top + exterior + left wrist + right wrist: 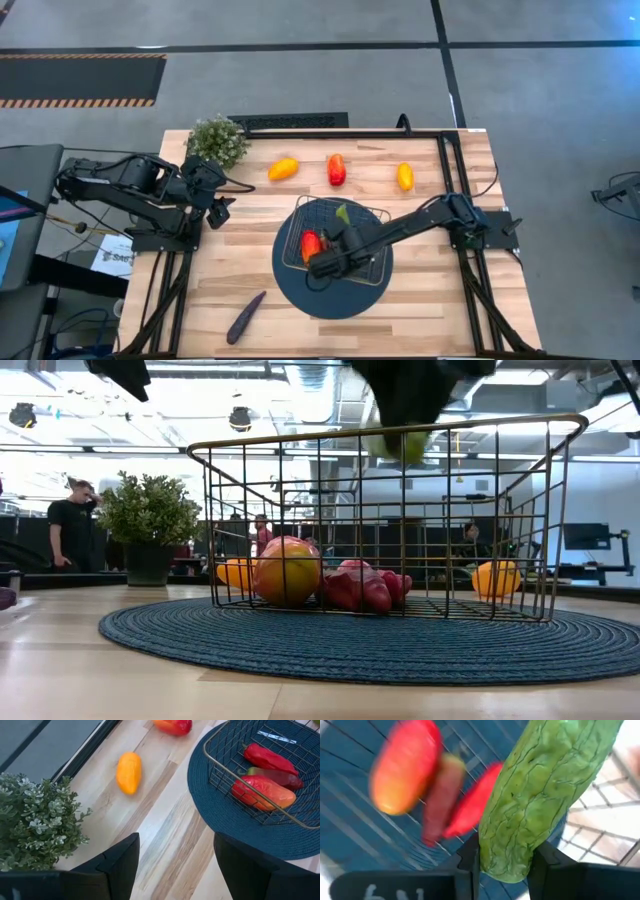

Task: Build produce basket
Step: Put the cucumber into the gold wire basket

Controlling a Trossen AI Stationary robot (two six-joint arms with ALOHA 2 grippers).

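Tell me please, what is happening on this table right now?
The right gripper holds a green pepper above the wire basket, which sits on a dark-blue round mat. Three peppers already lie in the basket: a red-orange one, a red one and a darker one. Two orange peppers, a red pepper and a purple vegetable remain on the table. The left gripper waits open beside the potted plant.

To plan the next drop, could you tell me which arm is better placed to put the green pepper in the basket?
Right: the right gripper is shut on the green pepper above the basket; the left gripper waits open beside the plant.
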